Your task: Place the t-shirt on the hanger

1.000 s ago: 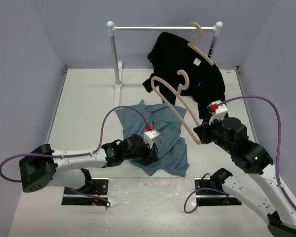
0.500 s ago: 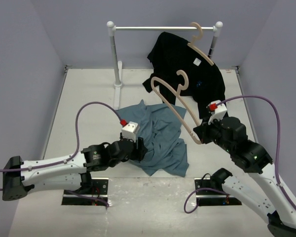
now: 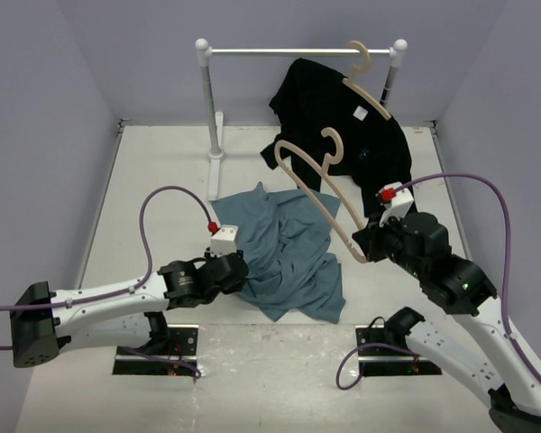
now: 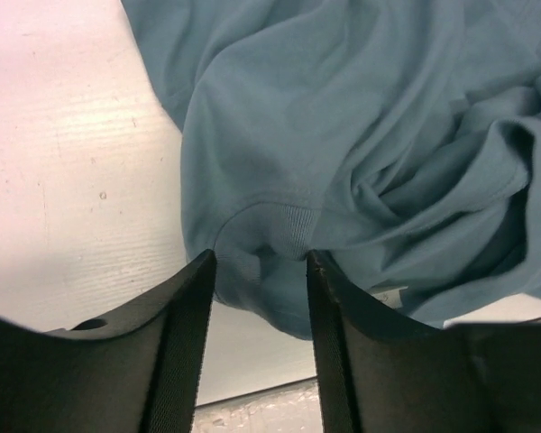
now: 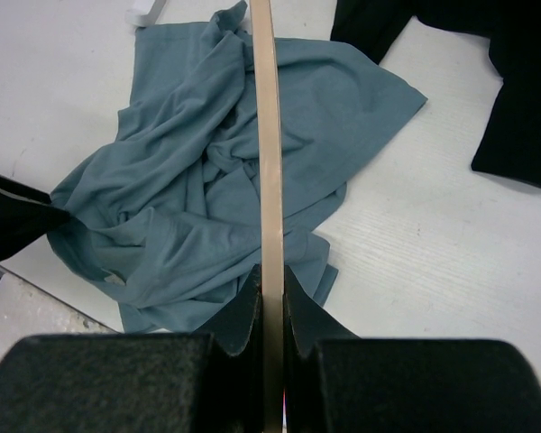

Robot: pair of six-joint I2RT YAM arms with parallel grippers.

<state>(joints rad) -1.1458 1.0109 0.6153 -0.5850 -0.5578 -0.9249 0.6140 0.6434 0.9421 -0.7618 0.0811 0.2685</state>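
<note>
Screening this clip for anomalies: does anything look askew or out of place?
The black shirt hangs lopsided from its tilted hanger on the rail, one hanger arm exposed. The t-shirt lies crumpled on the table, not spread flat.

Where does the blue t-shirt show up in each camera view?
Top external: the t-shirt, crumpled just below centre.
Left wrist: fills the top and right.
Right wrist: centre and left, behind the hanger.
Shared landmark: the white table under it.

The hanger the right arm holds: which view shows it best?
Top external: almost the whole hanger, hook included, is visible. Right wrist shows only an edge-on strip of it; left wrist shows none.
</note>
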